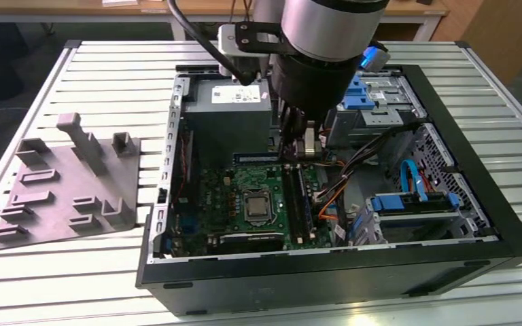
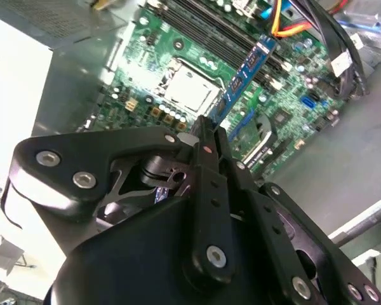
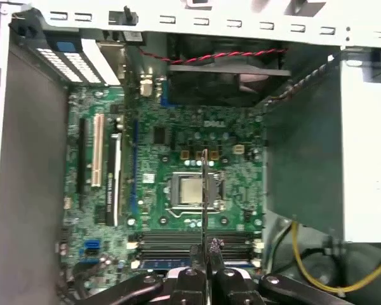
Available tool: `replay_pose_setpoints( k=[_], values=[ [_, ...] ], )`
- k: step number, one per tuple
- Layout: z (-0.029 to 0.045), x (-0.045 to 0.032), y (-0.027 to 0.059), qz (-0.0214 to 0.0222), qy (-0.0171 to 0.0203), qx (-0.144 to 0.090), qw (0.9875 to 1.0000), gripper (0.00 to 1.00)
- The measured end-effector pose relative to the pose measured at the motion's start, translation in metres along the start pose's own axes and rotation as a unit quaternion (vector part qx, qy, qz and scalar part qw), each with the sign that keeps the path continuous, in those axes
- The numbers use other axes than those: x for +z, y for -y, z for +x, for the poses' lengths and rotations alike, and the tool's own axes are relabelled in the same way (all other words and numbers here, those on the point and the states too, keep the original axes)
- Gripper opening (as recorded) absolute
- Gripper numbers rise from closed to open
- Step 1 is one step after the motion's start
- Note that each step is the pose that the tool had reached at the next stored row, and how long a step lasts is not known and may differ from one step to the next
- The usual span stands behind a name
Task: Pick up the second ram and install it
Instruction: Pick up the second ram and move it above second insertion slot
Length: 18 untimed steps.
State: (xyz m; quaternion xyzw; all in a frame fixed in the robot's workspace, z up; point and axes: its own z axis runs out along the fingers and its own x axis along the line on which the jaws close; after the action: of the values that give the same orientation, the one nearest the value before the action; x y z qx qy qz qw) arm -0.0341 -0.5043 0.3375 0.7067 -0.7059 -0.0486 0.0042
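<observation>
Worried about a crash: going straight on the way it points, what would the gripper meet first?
Likely the black memory slots on the green motherboard, reached first by the slim blue-green memory stick the gripper holds; depth is unclear.

**Arm inside the case**

From the top centre of the frame your arm [image 1: 329, 41] reaches into the open black case [image 1: 334, 272]. Its gripper [image 1: 288, 146] is low over the green motherboard [image 1: 215, 197], just up-frame of the silver processor [image 1: 257, 206]. A grey tray [image 1: 62, 204] lies at left on the slatted table [image 1: 62, 285].
</observation>
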Motion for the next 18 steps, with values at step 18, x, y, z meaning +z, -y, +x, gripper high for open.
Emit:
replay_pose_setpoints(
  k=[18],
  values=[
    [-0.009,0.0332,0.0021,0.0,-0.0021,0.0,1.0,0.14]
  ],
)
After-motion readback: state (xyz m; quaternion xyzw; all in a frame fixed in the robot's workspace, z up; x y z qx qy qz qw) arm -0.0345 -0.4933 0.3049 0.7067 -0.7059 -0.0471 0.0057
